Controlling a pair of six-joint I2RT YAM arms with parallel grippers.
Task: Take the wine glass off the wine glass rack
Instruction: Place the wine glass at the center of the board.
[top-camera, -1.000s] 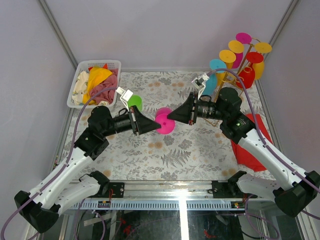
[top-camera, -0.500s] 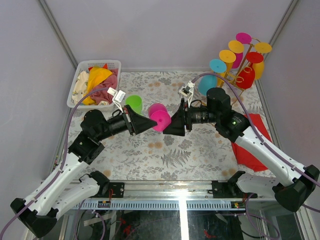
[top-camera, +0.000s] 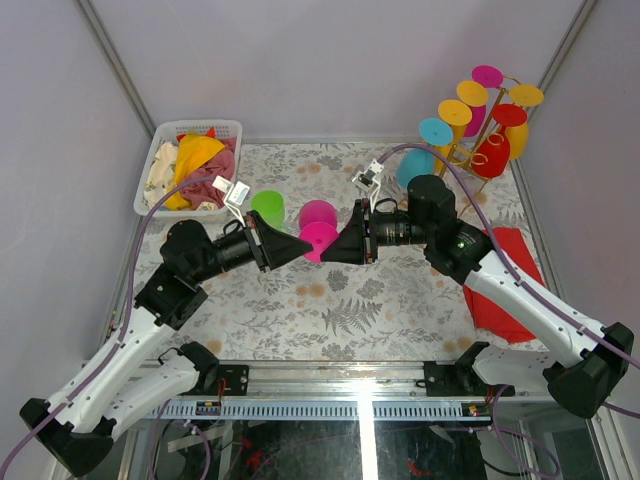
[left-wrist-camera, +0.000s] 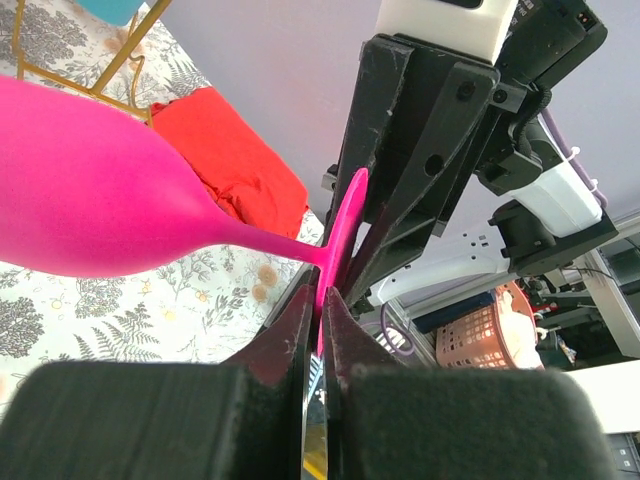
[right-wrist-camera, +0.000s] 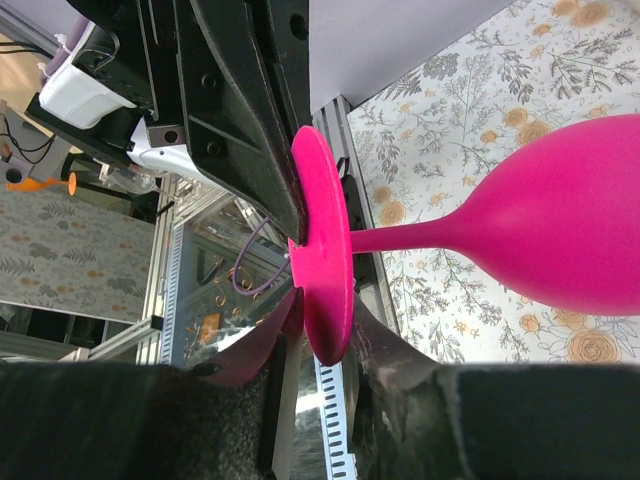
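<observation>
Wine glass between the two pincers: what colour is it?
The wine glass is solid magenta pink throughout; clearest in the right wrist view.

Lit brightly and evenly from overhead, leaving only faint, soft shadows on the desk. Glares white along the metal rail at 6 o'clock of the top view. Crisp on the pink wine glass in both wrist views; blurred to a dark mass at 6 o'clock across the left hand and right hand.
</observation>
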